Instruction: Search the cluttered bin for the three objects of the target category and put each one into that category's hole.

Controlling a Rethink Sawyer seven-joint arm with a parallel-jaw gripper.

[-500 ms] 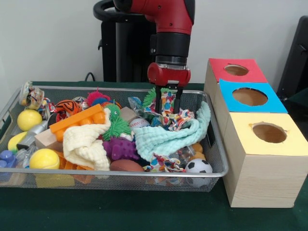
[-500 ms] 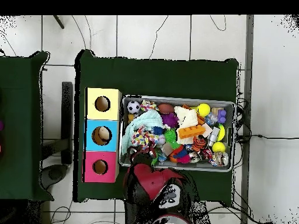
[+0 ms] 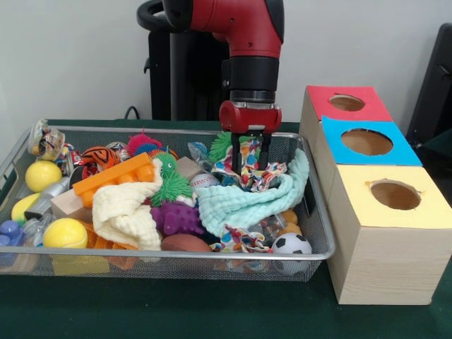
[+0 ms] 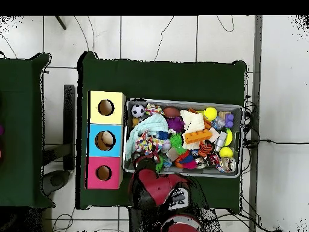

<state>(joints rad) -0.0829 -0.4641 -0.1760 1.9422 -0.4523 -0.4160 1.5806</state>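
The wire mesh bin (image 3: pixel 176 256) is full of toys; it also shows in the overhead view (image 4: pixel 181 101). My gripper (image 3: pixel 249 168) reaches down into the bin's right part. Its fingers (image 3: pixel 236 152) stand on either side of a white cloth printed with hearts and spots (image 3: pixel 248 148), which rises between them. That cloth lies on the mint-green cloth (image 3: pixel 233 201). A second printed cloth (image 3: pixel 236 240) lies at the bin's front, beside a small football (image 3: pixel 291 244). The yellow-faced hole (image 3: pixel 395 195) is in the nearest wooden box, right of the bin; it also shows in the overhead view (image 4: pixel 105 107).
The blue-faced hole (image 3: pixel 366 142) and the red-faced hole (image 3: pixel 347 103) lie behind the yellow one. A cream-yellow cloth (image 3: pixel 127 208), an orange brick (image 3: pixel 113 176), a purple spiky toy (image 3: pixel 176 217) and yellow balls (image 3: pixel 65 233) fill the bin's left and middle.
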